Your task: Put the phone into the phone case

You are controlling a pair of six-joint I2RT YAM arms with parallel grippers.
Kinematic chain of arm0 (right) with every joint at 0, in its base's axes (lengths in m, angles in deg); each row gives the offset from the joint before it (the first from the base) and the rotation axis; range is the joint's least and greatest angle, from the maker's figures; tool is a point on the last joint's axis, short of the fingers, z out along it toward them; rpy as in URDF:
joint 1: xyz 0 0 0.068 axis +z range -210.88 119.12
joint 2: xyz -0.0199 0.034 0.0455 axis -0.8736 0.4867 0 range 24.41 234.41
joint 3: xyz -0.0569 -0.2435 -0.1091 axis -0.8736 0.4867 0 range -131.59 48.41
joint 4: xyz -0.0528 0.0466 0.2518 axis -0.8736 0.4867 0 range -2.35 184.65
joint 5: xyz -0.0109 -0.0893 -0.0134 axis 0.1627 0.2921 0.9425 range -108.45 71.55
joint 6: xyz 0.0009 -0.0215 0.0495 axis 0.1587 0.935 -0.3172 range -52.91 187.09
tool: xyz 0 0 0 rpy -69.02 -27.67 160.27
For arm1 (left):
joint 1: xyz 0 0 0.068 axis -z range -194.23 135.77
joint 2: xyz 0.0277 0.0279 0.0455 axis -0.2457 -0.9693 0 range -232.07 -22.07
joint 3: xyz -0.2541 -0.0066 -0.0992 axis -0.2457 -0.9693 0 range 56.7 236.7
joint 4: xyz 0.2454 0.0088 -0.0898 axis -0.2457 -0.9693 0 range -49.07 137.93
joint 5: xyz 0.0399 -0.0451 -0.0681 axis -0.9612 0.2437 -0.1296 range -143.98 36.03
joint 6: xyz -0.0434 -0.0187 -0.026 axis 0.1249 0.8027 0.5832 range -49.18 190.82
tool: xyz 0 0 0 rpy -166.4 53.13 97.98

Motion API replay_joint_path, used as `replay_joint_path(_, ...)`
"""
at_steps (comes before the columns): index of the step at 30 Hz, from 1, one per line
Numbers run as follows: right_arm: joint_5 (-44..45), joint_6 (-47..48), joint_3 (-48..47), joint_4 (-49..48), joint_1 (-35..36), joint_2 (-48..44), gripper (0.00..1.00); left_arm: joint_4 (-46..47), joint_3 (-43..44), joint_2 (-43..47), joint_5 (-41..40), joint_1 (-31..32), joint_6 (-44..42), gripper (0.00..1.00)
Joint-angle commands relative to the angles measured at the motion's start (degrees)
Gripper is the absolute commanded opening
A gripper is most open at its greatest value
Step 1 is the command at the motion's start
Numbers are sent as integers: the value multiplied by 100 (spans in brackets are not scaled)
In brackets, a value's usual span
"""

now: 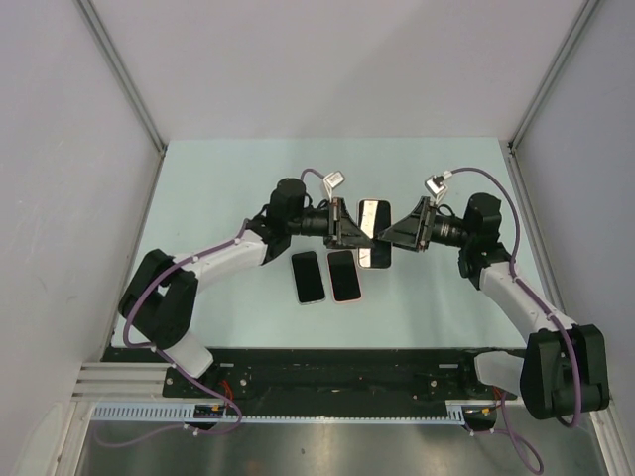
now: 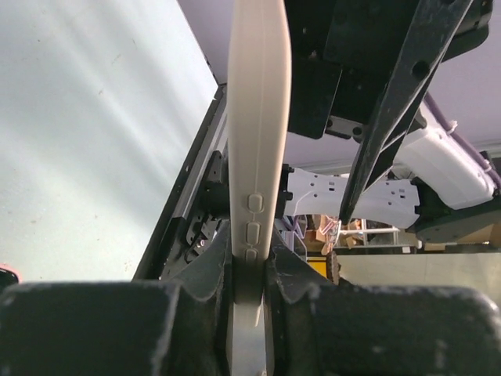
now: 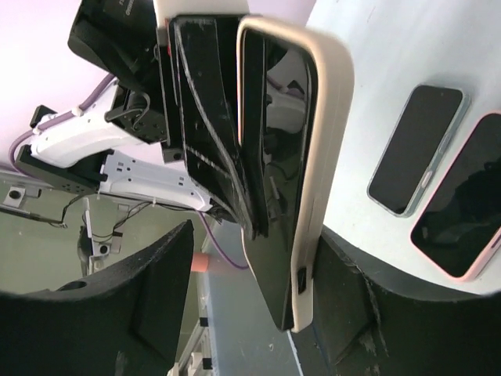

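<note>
With the left claw (image 2: 249, 276) clamped on the case (image 2: 258, 117) rim, the spread right claw (image 3: 250, 301) should press the phone (image 3: 274, 157) squarely home, corner by corner

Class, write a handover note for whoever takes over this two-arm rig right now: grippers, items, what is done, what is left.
Left gripper: shut on the side edge of the cream phone case, holding it raised above the pale green table.
Right gripper: open, fingers straddling the case's lower end.
Glossy black phone: sits inside the case rim and looks seated; the far corners are hidden.
Pink-cased phone and blue-grey-cased phone: flat on the table.
Left to do: check the seating, press if needed, set it down.
</note>
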Motion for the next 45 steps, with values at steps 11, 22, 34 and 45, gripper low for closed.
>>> replay_joint_path(11, -51, -1016, 617, -861, 78, -354, 57, 1968, -450, 271, -276, -351, 1150, 0)
replay_joint_path(22, -6, -1297, 609, -1405, 69, -99, 56, 2769, -547, 24, -117, -351, 1748, 0)
replay_joint_path(34, 231, -1446, 591, -1564, 25, -319, 0, 299, -143, 288, -619, -342, -273, 0)
replay_joint_path(45, 442, 143, 240, -316, -45, -398, 74, -211, -46, 437, 357, -281, -906, 0)
